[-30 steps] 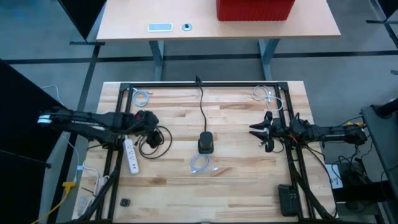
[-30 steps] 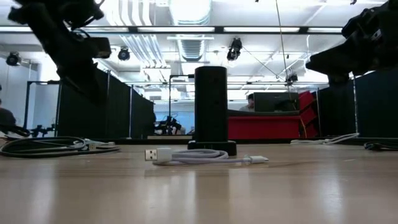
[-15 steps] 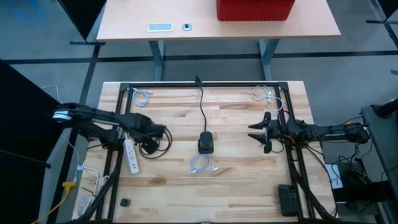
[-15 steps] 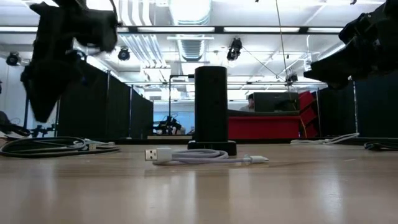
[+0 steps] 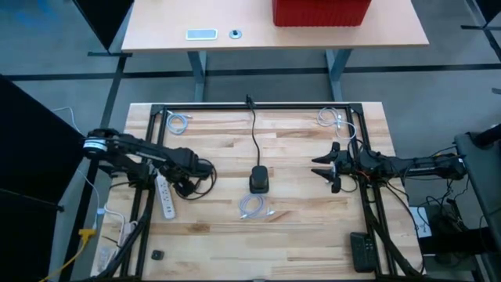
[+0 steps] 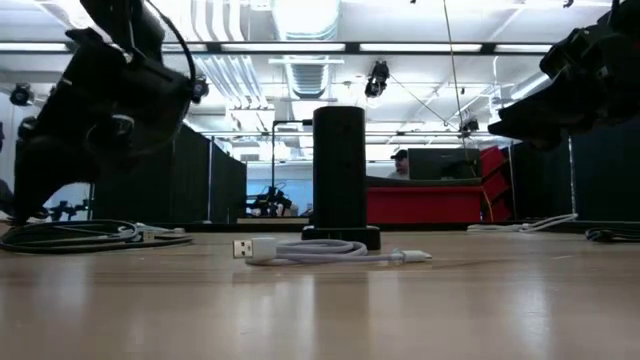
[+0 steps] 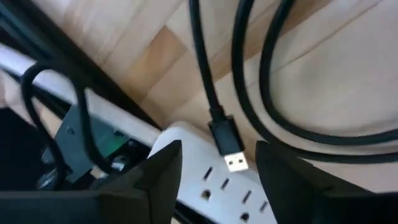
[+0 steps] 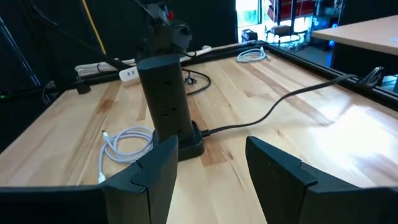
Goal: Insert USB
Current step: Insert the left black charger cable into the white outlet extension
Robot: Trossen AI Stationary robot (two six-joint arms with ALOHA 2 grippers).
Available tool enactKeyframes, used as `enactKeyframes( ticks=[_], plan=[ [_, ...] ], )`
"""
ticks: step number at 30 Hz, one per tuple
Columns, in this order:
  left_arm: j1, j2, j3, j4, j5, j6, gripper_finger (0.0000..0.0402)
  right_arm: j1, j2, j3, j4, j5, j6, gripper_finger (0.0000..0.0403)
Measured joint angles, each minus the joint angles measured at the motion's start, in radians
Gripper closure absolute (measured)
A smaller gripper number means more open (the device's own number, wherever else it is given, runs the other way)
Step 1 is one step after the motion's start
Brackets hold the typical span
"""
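Two hands are mine, and both are spread with nothing between the fingers. Nearest my left hand (image 7: pixel 214 180) lies the black cable (image 7: pixel 202 68), its USB plug (image 7: pixel 229 146) resting with its metal tip just over the edge of the white power strip (image 7: pixel 211 186). I hover right above it, fingers straddling the plug, which I judge is so I can close on the plug body and not on the limp cord. The cable loops loosely over the desk (image 5: pixel 297 227), so it should give slack when lifted.

Farther toward the middle of the desk a white cable (image 5: pixel 252 207) lies coiled, one USB end pointing out to the side in the low view. Just behind it stands the tower (image 5: pixel 259 179), a black upright block with sockets down its face and its own cord running to the far edge. I take it as the place where the plug must go.

Farthest, on the other side, my right hand (image 5: pixel 327 166) waits above the desk, aimed at the tower, likely to steady it during insertion.
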State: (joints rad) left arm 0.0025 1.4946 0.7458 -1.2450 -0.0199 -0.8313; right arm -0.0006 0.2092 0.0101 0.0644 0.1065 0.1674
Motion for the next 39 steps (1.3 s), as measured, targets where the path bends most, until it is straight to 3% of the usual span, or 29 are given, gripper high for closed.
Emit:
enactKeyframes(
  ticks=[9, 18, 31, 36, 39],
  plan=[
    [0.000, 0.051, -0.010, 0.023, -0.020, 0.024, 0.0176, 0.000, 0.003, 0.000, 0.000, 0.021, 0.009, 0.0229],
    [0.000, 0.097, -0.026, 0.058, -0.025, 0.055, 0.0226, 0.000, 0.003, 0.000, 0.000, 0.026, 0.020, 0.0229],
    [0.000, 0.109, 0.022, 0.209, -0.108, 0.146, 0.0268, 0.000, 0.003, 0.000, 0.000, 0.026, 0.041, 0.0229],
    [0.000, 0.103, 0.099, 0.356, -0.193, 0.208, 0.0263, 0.000, 0.003, 0.000, 0.000, 0.026, 0.043, 0.0229],
    [0.000, 0.101, 0.164, 0.334, -0.212, 0.241, 0.0257, 0.000, 0.003, 0.000, 0.001, 0.026, 0.044, 0.0229]
  ],
)
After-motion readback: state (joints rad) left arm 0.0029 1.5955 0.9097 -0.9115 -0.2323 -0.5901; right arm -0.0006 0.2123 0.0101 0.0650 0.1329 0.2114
